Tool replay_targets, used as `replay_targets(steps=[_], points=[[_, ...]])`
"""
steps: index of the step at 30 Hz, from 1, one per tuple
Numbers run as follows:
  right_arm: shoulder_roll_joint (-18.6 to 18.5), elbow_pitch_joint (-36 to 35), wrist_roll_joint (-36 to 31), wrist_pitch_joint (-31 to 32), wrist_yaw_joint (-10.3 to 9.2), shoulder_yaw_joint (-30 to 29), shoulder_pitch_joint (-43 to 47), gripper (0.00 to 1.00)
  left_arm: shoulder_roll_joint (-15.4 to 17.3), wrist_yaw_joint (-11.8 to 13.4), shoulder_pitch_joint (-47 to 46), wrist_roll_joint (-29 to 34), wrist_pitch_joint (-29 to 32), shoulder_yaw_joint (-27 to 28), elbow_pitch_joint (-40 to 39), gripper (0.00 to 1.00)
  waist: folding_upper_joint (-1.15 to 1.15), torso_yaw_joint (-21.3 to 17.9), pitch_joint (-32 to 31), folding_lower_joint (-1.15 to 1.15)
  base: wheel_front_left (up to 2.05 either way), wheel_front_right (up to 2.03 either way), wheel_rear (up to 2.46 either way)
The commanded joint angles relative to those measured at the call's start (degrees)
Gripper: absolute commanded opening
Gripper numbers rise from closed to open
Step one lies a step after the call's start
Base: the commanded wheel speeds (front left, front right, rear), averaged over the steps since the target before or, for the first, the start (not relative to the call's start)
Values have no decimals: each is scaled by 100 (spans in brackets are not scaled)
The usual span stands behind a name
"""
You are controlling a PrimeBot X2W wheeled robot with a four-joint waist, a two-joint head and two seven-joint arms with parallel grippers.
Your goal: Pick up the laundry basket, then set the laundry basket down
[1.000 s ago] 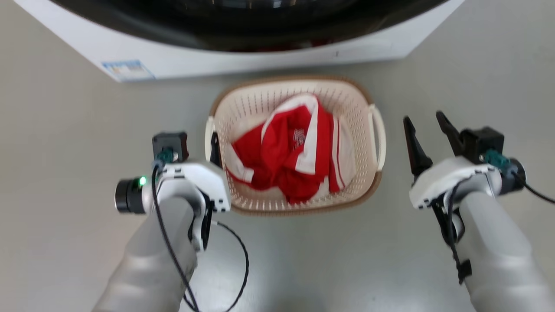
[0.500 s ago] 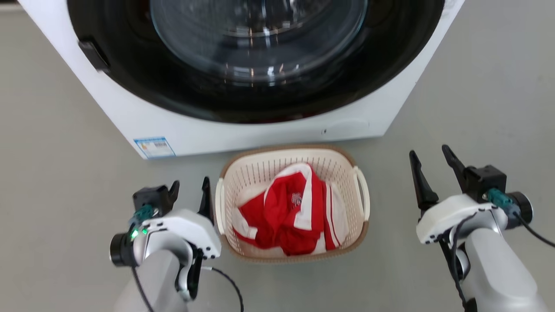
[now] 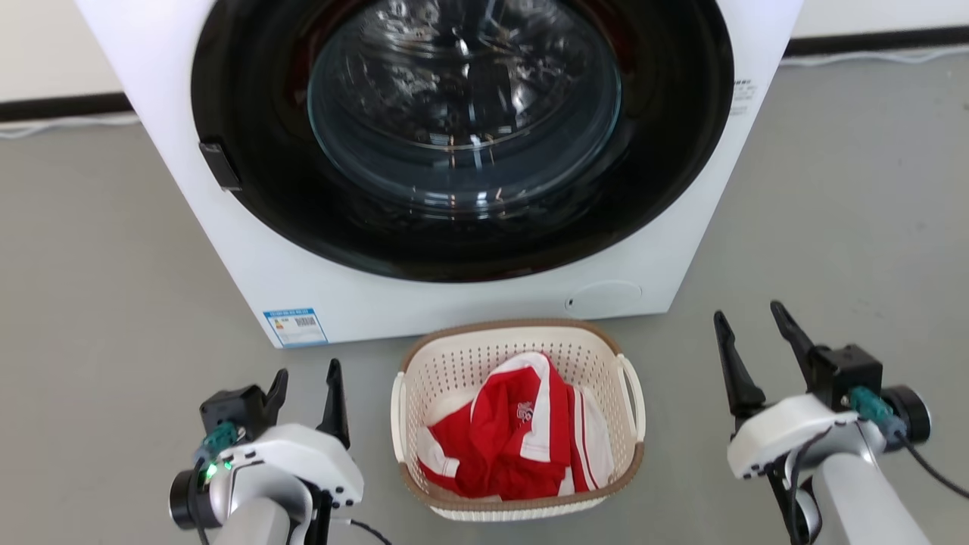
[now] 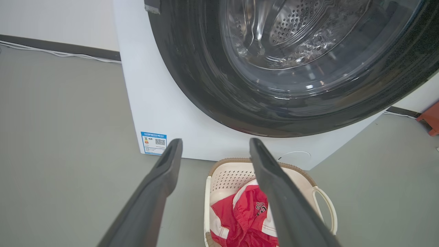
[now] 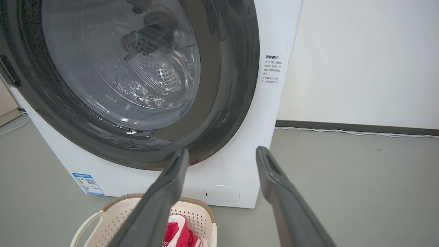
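The laundry basket (image 3: pixel 454 363) is cream with a brown rim and white loop handles. It stands on the grey floor in front of the washer, with red and white clothes (image 3: pixel 522 443) inside. My left gripper (image 3: pixel 306 382) hangs open to the left of the basket, clear of its left handle (image 3: pixel 397 412). Well off to the basket's right, my right gripper (image 3: pixel 749 325) is open too and holds nothing. The left wrist view has the basket (image 4: pixel 219 180) low between and behind the fingers (image 4: pixel 164 171). The basket's far rim (image 5: pixel 116 202) sits at the bottom of the right wrist view.
A white front-loading washer (image 3: pixel 318 303) with a dark round glass door (image 3: pixel 462 113) stands right behind the basket. Open grey floor (image 3: pixel 98 265) lies on both sides. A wall with a dark skirting and a white cable (image 5: pixel 356 132) runs behind. A red object (image 4: pixel 430 118) shows at the far right.
The head camera has risen and tilted up, so more of the washer shows and the basket sits lower and smaller. My left gripper has drawn away from the basket's left handle.
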Motion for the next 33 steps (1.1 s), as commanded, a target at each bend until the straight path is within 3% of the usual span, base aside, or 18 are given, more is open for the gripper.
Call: replay_targets(steps=[1, 12, 28, 29, 33], points=[[33, -196, -70, -53, 34, 99, 72, 100, 53, -38, 29, 95, -35, 217, -205, 100, 0, 23, -110, 0, 0, 0, 0], [148, -536, -157, -54, 34, -9, 650, 100, -1, -65, 742, 295, -35, 642, -799, 100, 0, 117, -552, 0, 0, 0, 0], [232, -623, -182, -54, 34, -42, 847, 100, -16, -31, 968, 268, -35, 647, -1009, 100, 0, 206, -823, 0, 0, 0, 0], [244, -427, -93, 1, -1, -180, 936, 0, -79, -51, 1042, 263, 1, 484, -832, 0, 0, 206, -824, 0, 0, 0, 0], [288, -165, -76, 22, -7, -182, 1128, 0, -122, -52, 1211, 251, 7, 475, -568, 0, 0, 207, -826, 0, 0, 0, 0]])
